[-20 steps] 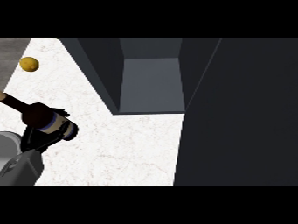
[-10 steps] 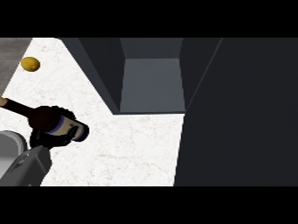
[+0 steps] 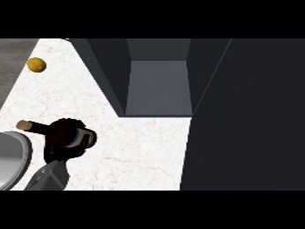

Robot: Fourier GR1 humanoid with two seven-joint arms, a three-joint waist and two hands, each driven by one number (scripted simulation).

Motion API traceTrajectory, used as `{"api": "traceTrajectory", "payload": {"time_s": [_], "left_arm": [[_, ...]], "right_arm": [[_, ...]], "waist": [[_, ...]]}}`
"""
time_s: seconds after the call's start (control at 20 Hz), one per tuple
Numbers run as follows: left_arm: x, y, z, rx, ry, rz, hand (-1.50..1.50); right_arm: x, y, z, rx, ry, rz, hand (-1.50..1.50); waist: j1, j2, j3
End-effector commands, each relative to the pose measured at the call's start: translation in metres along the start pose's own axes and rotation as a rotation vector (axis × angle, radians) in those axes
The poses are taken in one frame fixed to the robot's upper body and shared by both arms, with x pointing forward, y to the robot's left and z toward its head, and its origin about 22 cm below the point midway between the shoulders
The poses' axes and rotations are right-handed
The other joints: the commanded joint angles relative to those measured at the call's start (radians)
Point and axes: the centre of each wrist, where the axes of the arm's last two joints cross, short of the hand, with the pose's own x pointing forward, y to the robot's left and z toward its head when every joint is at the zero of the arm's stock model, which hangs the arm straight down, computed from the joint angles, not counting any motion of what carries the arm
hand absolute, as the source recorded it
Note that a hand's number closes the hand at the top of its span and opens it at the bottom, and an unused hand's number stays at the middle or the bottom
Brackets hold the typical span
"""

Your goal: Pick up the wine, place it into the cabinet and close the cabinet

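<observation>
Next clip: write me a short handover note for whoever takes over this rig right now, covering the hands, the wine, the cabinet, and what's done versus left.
Left hand: curled round the wine bottle, at the counter's left side near the sink rim; the bottle's neck points left.
Right hand: not in view.
Cabinet: open, inside looks bare, door swung out at right.
Also there: a small yellow round object at the counter's far left.
Done: wine grasped.
Left: carry it right and forward into the cabinet, release, shut the door.
</observation>
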Motion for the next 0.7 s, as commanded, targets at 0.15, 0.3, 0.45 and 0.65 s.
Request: {"api": "traceTrajectory", "payload": {"time_s": [0.15,0.3,0.45,0.65], "left_arm": [[-0.012,-0.046,0.008,-0.072,0.052,0.06,1.5],[-0.006,-0.046,0.018,-0.124,0.025,0.039,1.5],[-0.001,-0.075,0.012,-0.161,0.033,0.06,1.5],[-0.003,-0.11,0.036,-0.197,0.075,0.073,1.5]], "right_arm": [[-0.002,-0.007,0.009,0.008,-0.038,-0.028,-1.5],[0.016,-0.002,0.011,0.015,-0.03,-0.047,-1.5],[0.003,-0.004,0.009,0.025,-0.039,-0.037,-1.5],[0.01,0.002,0.008,0.021,-0.029,-0.049,-1.5]], "waist": [[0.006,0.001,-0.002],[0.004,0.001,-0.003],[0.002,0.001,-0.003],[0.0,0.001,-0.003]]}}
